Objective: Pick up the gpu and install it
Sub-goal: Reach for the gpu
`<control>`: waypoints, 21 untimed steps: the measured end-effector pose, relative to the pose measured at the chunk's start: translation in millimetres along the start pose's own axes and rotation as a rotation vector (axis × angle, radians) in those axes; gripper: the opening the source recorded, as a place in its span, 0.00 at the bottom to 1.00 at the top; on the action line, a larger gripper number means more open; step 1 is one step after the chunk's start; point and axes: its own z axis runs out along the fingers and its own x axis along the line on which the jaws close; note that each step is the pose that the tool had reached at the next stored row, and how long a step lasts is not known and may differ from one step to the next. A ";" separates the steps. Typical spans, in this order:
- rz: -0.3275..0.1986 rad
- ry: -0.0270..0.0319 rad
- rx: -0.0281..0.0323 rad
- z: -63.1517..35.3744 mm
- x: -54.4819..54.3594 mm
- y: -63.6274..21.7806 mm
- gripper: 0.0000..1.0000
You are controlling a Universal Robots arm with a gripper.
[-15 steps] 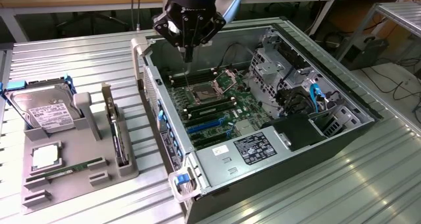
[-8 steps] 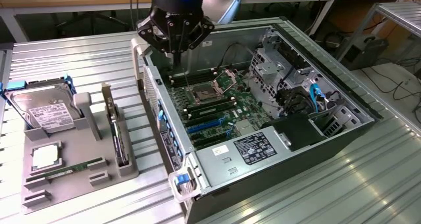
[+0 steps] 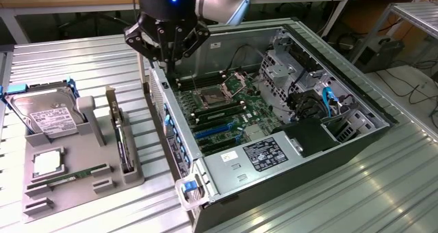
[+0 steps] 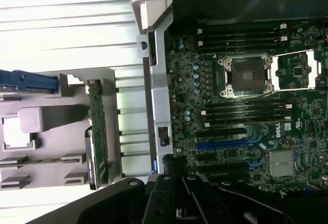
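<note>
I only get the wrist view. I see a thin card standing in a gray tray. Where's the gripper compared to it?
Observer: In the exterior view the gripper hangs over the far end of the case wall, well away from the gpu in its tray.
Operator: Is anything else in that tray?
Observer: Yes, a hard drive stands at the tray's far end, label facing sideways.
Operator: What's in the case past the board?
Observer: A power supply with a black label sits at the near end.
</note>
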 end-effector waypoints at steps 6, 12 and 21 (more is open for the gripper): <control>0.000 -0.0007 -0.0002 6.9 28.6 -5.7 0.11; 0.000 -0.0007 -0.0001 13.6 54.7 -9.6 0.11; 0.000 -0.0010 0.0012 25.9 97.2 -15.3 0.11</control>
